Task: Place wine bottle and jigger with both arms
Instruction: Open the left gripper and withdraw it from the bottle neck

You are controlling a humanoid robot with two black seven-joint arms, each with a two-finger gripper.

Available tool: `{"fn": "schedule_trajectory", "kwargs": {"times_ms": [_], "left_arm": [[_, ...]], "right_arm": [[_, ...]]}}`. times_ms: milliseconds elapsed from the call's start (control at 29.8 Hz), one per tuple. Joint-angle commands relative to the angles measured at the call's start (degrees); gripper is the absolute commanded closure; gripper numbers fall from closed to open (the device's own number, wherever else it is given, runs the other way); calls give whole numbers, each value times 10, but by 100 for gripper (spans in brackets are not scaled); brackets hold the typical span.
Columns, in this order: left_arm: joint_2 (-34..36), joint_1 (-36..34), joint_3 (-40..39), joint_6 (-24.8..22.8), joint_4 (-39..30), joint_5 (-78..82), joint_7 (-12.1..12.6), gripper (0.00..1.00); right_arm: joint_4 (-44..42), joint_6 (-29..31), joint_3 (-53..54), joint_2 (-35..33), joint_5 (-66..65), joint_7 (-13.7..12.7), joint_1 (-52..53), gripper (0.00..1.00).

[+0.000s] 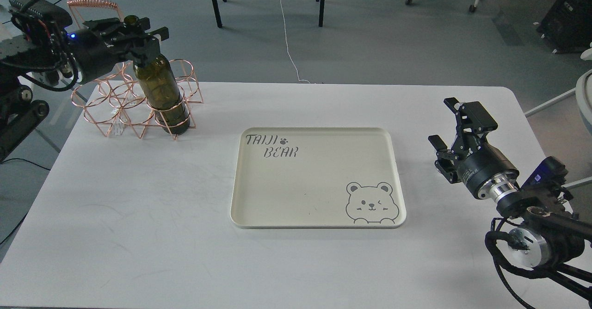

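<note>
The wine bottle (162, 87) is dark olive-green and stands almost upright in the front right ring of a copper wire rack (113, 114) at the table's far left. My left gripper (132, 33) comes in from the left and is opening around the bottle's neck, just below the mouth. My right gripper (441, 120) is open and empty, pointing up and back above the table's right side. The jigger is out of view.
A cream tray (238, 179) printed with "TAIJI BEAR" and a bear face lies at the table's middle, with nothing on it. The white table (138, 216) has rounded far corners. Chair legs and a cable are on the floor behind.
</note>
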Motion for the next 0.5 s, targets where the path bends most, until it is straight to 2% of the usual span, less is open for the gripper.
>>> {"fn": "schedule_trajectory", "kwargs": {"times_ms": [0, 134, 335, 469], "left_arm": [[8, 4, 2, -2, -4, -15, 0, 2], [30, 17, 2, -4, -18, -18, 0, 2], [94, 68, -5, -18, -96, -36, 0, 2], [124, 101, -19, -18, -142, -113, 0, 2]], "right_arm": [[0, 0, 0, 0, 0, 0, 0, 1], [0, 0, 0, 0, 0, 0, 0, 1], [-1, 0, 6, 1, 0, 0, 0, 1], [-1, 0, 8, 4, 0, 0, 0, 1]]}}
